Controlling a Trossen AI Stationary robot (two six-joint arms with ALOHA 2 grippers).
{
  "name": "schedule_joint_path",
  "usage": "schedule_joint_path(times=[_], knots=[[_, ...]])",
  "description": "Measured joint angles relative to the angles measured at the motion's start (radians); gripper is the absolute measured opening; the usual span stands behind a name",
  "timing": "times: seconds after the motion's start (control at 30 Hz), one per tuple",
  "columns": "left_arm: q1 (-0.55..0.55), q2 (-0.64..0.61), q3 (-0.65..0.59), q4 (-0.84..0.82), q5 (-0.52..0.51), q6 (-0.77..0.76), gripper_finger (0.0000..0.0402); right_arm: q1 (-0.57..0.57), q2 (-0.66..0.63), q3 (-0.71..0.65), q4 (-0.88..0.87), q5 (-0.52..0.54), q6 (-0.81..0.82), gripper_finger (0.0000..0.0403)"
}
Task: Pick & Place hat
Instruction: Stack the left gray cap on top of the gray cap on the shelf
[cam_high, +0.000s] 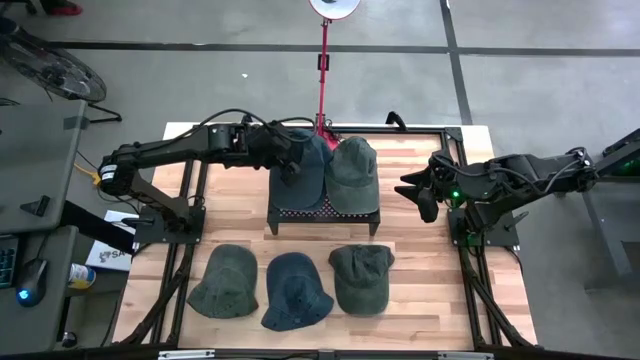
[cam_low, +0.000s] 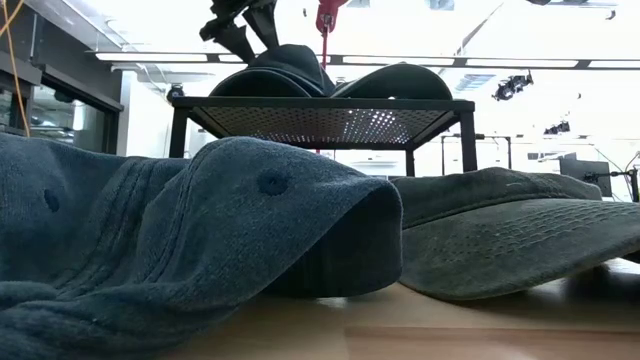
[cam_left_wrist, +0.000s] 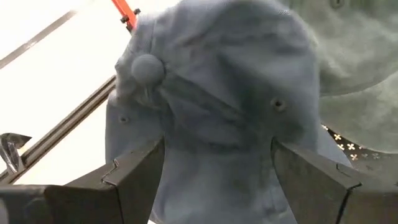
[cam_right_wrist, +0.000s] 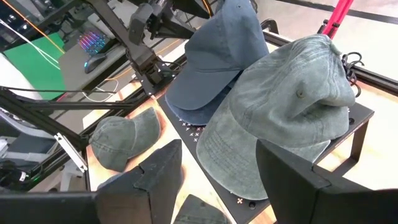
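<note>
High view | left gripper (cam_high: 291, 150) open astride blue cotton cap (cam_high: 303, 168) on black mesh rack (cam_high: 322, 212), far edge | advise: release squarely, lift straight | right gripper (cam_high: 420, 190) open, empty, right edge.

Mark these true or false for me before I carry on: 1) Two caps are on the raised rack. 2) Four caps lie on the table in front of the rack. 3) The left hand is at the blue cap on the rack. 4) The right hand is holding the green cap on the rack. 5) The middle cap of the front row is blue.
1) True: a blue cap and a green cap sit on the black mesh rack.
2) False: three lie there.
3) True: the left hand is open, its fingers either side of the cap.
4) False: the right hand is open, clear of the rack.
5) True: the middle cap is blue.
</note>
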Motion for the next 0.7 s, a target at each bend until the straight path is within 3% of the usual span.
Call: schedule_joint_path(times=[0.4,0.57,0.7], knots=[[0.0,0.0,0.11,-0.01,0.039,0.05,0.0289,0.0,0.0,0.0,0.0,-0.112,-0.014,0.02],[-0.018,0.0,0.129,-0.016,0.042,0.015,0.0289,0.002,0.004,0.0,-0.002,-0.179,0.061,0.02],[-0.052,0.0,0.149,-0.027,0.019,0.012,0.0289,0.041,0.043,0.0,-0.012,-0.166,0.145,0.02]])
